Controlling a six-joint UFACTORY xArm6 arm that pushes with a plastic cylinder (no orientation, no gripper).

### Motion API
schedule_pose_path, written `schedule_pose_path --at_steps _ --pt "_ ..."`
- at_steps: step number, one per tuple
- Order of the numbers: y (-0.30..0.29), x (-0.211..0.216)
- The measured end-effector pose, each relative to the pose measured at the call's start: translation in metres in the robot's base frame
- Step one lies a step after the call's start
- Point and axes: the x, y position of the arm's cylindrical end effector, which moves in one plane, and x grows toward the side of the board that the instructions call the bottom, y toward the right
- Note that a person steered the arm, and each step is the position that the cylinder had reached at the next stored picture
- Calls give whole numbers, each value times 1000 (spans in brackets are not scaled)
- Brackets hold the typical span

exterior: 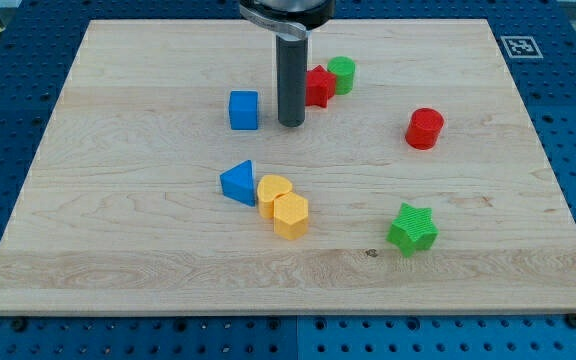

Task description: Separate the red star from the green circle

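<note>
The red star (319,86) lies near the view's top centre, touching the green circle (342,74) at its upper right. My tip (291,124) rests on the board just left of and slightly below the red star, between it and the blue cube (244,110). The rod hides a little of the star's left edge.
A red cylinder (425,128) sits to the right. A blue triangle (238,183), a yellow heart (274,193) and a yellow hexagon (290,215) cluster below centre. A green star (412,229) lies at the lower right. The wooden board (118,250) ends on a blue pegboard.
</note>
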Motion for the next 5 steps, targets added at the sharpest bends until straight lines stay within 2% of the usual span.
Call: schedule_pose_path --at_steps 3,5 --pt "0 -110" --pt "31 -137"
